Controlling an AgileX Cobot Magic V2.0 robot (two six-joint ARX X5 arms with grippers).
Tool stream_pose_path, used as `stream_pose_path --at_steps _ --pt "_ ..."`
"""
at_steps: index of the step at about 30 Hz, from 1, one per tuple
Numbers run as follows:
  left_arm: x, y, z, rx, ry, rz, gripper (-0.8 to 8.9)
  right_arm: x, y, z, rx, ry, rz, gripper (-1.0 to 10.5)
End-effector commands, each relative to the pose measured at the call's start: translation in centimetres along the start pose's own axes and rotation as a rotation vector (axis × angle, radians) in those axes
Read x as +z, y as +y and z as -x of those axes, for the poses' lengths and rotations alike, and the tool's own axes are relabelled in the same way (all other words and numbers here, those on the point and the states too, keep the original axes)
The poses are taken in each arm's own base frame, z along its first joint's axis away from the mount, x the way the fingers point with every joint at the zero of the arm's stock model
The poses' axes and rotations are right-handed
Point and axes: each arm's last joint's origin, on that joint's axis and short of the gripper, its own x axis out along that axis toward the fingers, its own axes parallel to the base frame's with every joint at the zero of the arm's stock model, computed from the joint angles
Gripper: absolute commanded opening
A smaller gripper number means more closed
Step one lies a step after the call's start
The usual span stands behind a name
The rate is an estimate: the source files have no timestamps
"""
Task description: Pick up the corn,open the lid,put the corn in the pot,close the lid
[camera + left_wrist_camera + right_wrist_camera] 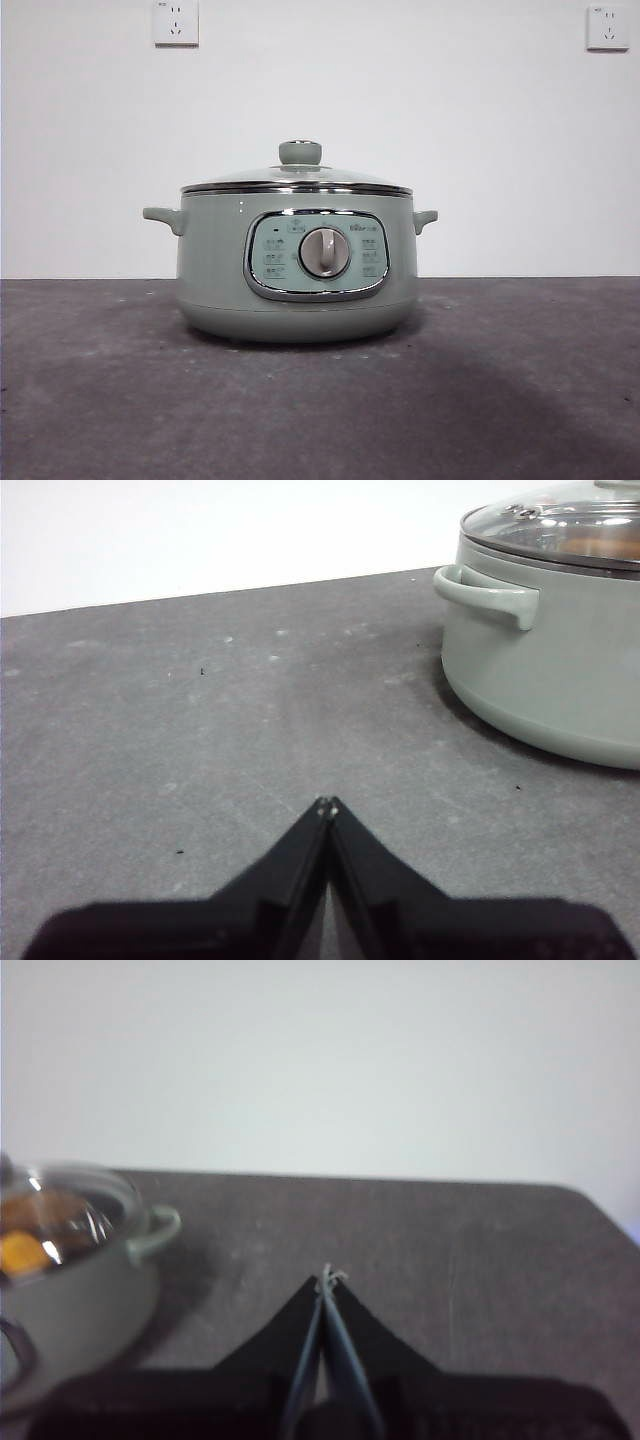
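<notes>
The pot [297,270] sits in the middle of the desk [110,400], well back from its front edge, dial facing me, with the lid [297,180] seated flat on its rim. Through the glass, in the right wrist view, an orange-yellow shape shows inside the pot; I take that for the corn [22,1250] (the picture is soft, so I can't make out kernels). From the front nothing of it can be seen, and no cob lies on the desk.

Both arms hang back. The left hand [327,805] is pinched closed on nothing, low over bare desk off the pot's one handle [487,592]. The right hand [327,1278] is likewise closed and empty, off the other handle [152,1232], well apart from the pot.

So, as I judge it, the job reads as done: corn in, lid on. If anything is left, it is only to check that the lid sits square all round and keep both hands clear of the pot.
</notes>
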Motion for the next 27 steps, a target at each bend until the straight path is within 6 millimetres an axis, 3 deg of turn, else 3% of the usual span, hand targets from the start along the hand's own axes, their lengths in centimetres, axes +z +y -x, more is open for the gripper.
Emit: stream_pose_path --at_steps 1,7,16,27 --pt "-0.3 0.0 -0.1 0.006 0.004 0.007 -0.04 -3.1 0.1 -1.2 -0.001 -0.005 0.000 0.0" --pt "-0.3 0.0 -0.1 0.006 0.004 0.007 -0.03 -7.1 0.2 -2.0 -0.002 -0.022 0.001 0.0" --pt "-0.3 0.0 -0.1 0.006 0.008 0.007 -0.03 -10.9 0.3 -2.7 0.002 0.124 -0.009 0.0" --pt "-0.4 0.0 -0.2 0.006 0.016 0.008 -0.03 -10.9 0.3 -2.7 -0.018 0.123 -0.008 0.0"
